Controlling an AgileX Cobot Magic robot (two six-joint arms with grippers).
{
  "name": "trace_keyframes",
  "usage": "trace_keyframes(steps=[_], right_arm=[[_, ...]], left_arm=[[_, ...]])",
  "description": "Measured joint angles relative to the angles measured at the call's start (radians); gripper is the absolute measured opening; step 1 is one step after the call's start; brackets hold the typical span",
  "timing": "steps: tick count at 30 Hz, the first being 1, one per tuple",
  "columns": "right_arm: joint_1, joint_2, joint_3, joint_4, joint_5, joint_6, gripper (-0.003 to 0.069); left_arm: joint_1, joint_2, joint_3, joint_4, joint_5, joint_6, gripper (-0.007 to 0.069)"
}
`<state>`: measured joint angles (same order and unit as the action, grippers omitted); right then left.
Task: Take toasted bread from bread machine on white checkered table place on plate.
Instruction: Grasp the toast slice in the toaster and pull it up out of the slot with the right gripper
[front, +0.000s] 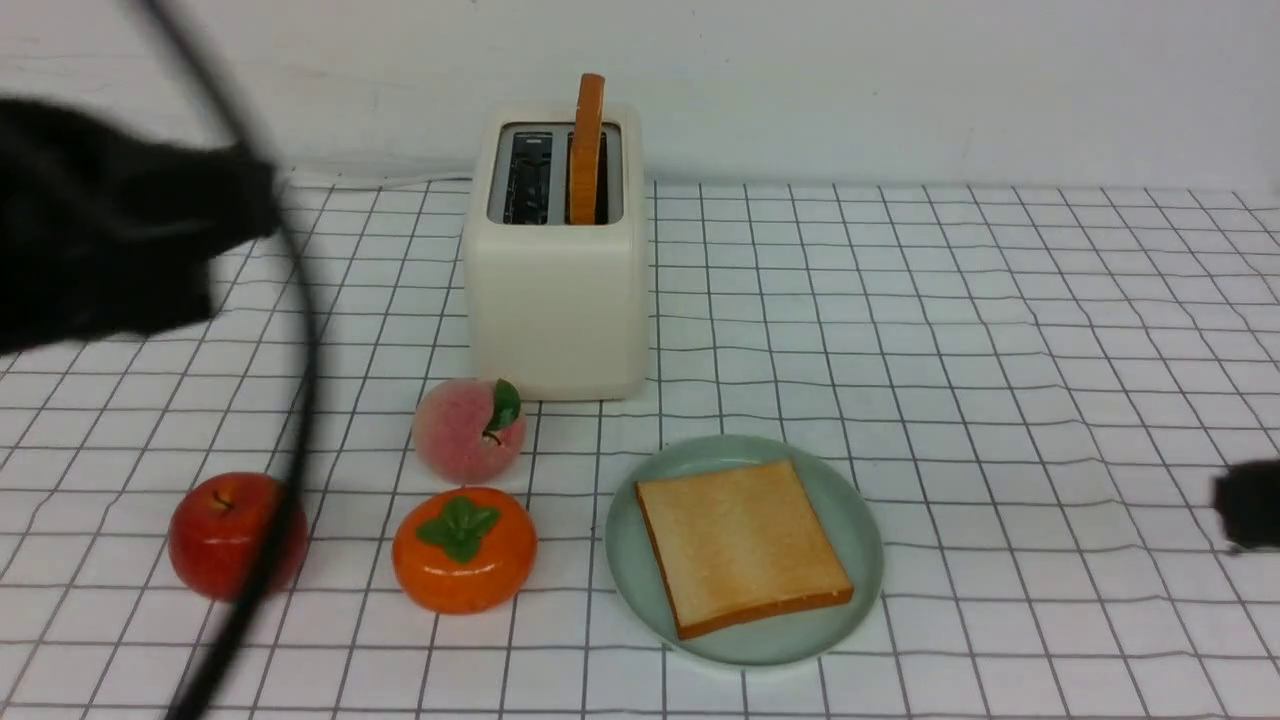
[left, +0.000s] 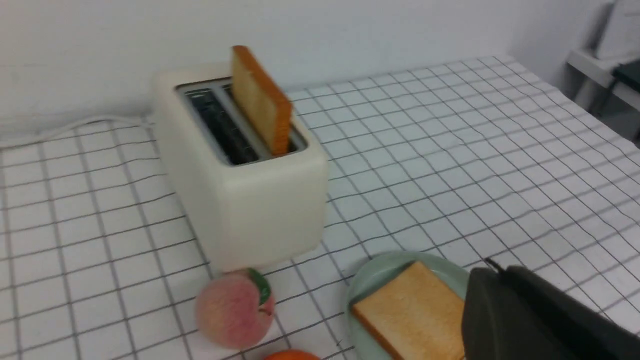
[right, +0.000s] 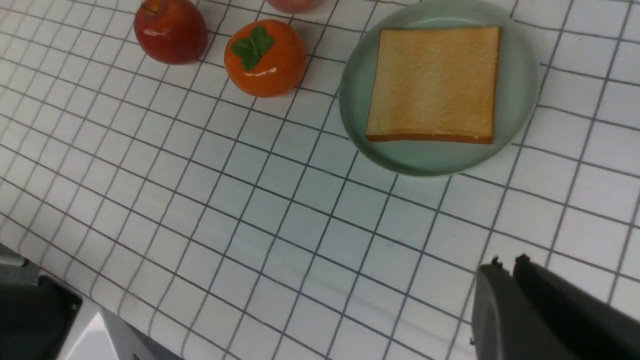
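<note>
toast in slot (front: 586, 140): upright on edge in bread machine (front: 555, 310), in the slot nearer desk's right edge, top half sticking out; broad faces toward desk's left and right edges, length runs near-to-far
toast on plate (front: 740, 545): flat on plate (front: 850, 500), turned slightly off the grid
bread machine: by desk (front: 1000, 350) far edge
plate: toward near edge
left pincer (left: 495, 270): pressed together, empty
right pincer (right: 507, 262): tips together, empty, apart from plate
</note>
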<state>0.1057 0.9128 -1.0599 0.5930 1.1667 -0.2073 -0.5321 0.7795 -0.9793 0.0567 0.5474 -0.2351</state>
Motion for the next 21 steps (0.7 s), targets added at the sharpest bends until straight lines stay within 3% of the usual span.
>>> trace_keyframes(steps=[4,7,8,9,12,13,15,18,21], right_arm=[[0.071,0.187,-0.051,0.065,-0.072,-0.050,0.0042],[0.151,0.274,-0.109,0.057,-0.120,-0.042,0.0042],[0.243,0.346,-0.168,0.027,-0.171,-0.009,0.0042],[0.254,0.355,-0.176,0.021,-0.171,-0.009,0.0042],[0.438,0.529,-0.350,-0.157,-0.266,0.117,0.0043],[0.446,0.538,-0.361,-0.169,-0.274,0.133,0.0044],[0.523,0.667,-0.511,-0.321,-0.321,0.245,0.0060],[0.546,0.771,-0.640,-0.433,-0.344,0.354,0.0088],[0.549,0.917,-0.826,-0.566,-0.368,0.485,0.0188]], left_arm=[[0.000,-0.175,0.149,0.133,0.014,-0.158,-0.0013],[0.000,-0.243,0.197,0.161,0.021,-0.186,-0.0013],[0.000,-0.285,0.217,0.172,0.024,-0.195,-0.0013],[0.000,-0.290,0.222,0.173,0.023,-0.196,-0.0013],[0.000,-0.344,0.240,0.181,0.023,-0.202,-0.0013],[0.000,-0.345,0.240,0.181,0.023,-0.203,-0.0013],[0.000,-0.348,0.241,0.182,0.025,-0.202,-0.0013],[0.000,-0.348,0.241,0.182,0.031,-0.202,-0.0013],[0.000,-0.348,0.242,0.182,0.031,-0.202,-0.0013]])
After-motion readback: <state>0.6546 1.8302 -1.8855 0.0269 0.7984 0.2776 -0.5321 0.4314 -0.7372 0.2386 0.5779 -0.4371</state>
